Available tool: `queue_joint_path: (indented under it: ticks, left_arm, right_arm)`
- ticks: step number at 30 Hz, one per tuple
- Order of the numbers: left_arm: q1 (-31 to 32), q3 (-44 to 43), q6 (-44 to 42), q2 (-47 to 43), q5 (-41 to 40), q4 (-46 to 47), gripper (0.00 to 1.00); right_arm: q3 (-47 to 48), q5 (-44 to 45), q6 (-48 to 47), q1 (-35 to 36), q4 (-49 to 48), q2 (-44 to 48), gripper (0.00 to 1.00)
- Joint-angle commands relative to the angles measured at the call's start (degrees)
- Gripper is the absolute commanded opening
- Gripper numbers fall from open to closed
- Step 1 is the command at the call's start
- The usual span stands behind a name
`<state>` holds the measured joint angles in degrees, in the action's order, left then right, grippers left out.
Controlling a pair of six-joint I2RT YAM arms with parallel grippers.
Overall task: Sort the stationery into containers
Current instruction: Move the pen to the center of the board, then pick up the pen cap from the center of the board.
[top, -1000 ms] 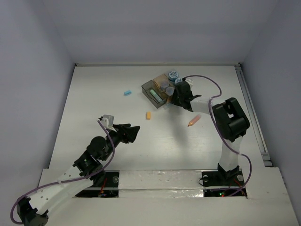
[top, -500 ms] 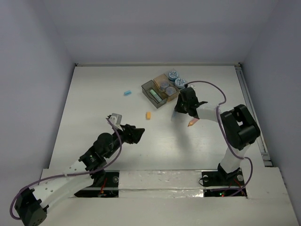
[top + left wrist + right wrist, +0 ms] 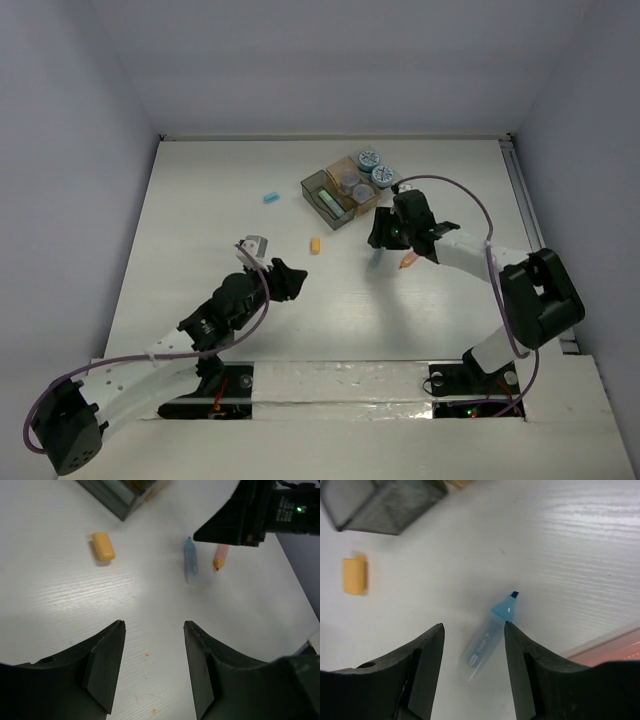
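The containers (image 3: 312, 183) stand at the back middle, and a corner of the dark one shows in both wrist views (image 3: 112, 500) (image 3: 380, 505). Patterned rolls (image 3: 383, 175) sit at their right end, and a green stick (image 3: 328, 203) lies in the dark box. A blue highlighter (image 3: 375, 262) (image 3: 190, 566) lies on the table, blurred, under my open right gripper (image 3: 385, 238) (image 3: 474, 626), and neither finger grips it (image 3: 487, 640). An orange highlighter (image 3: 410, 260) (image 3: 220, 557) lies just right of it. My left gripper (image 3: 292, 280) (image 3: 154, 626) hovers open and empty. An orange block (image 3: 315, 245) (image 3: 103, 546) (image 3: 355, 575) lies ahead of it.
A small light blue piece (image 3: 270, 197) lies left of the containers. The right arm's cable loops over the table behind the right gripper. A rail (image 3: 530, 220) runs along the table's right edge.
The right gripper came away from the containers toward the near side, opened and let the blue highlighter drop to the table. The left arm reached further toward the middle, its jaws a little narrower.
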<state>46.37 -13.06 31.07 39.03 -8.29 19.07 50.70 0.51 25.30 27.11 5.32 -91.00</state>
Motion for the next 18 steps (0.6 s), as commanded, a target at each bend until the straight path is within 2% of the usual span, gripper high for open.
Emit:
queue_joint_path:
  ticks: [1, 3, 6, 8, 12, 14, 17, 18]
  left_arm:
    - [-0.23, -6.17, 1.27, -2.64, -9.34, -2.09, 0.48]
    - [-0.75, -8.55, 1.98, -1.42, -15.40, -6.32, 0.50]
    - [-3.38, -13.47, 1.63, 4.88, -18.68, -7.99, 0.51]
    - [-8.19, -17.60, 1.10, 9.56, -17.90, -8.61, 0.48]
    - [-17.97, -23.58, -0.66, 24.38, -10.01, -5.81, 0.48]
    - [-20.17, -27.35, -2.14, 29.85, -9.28, -4.57, 0.51]
    - [-23.77, -34.56, -4.25, 43.98, -9.82, -6.14, 0.58]
    - [-24.30, -36.40, -4.70, 46.29, -9.81, -6.50, 0.59]
  right_arm:
    - [4.14, -4.37, -3.67, 0.84, -0.14, 5.48, 0.58]
    - [5.81, -5.34, -3.85, 1.97, -0.31, 6.88, 0.56]
    - [4.95, -6.05, -3.94, 3.20, -2.06, 8.99, 0.48]
    - [3.80, -6.40, -3.94, 3.74, -2.33, 11.98, 0.45]
    - [-1.11, -8.51, -3.94, 3.74, -2.86, 18.30, 0.45]
    - [-2.96, -9.30, -3.94, 3.74, -3.39, 21.63, 0.46]
    - [-6.39, -10.44, -3.51, 3.74, -4.88, 24.81, 0.49]
    - [-7.18, -10.88, -3.33, 3.74, -6.80, 25.43, 0.49]
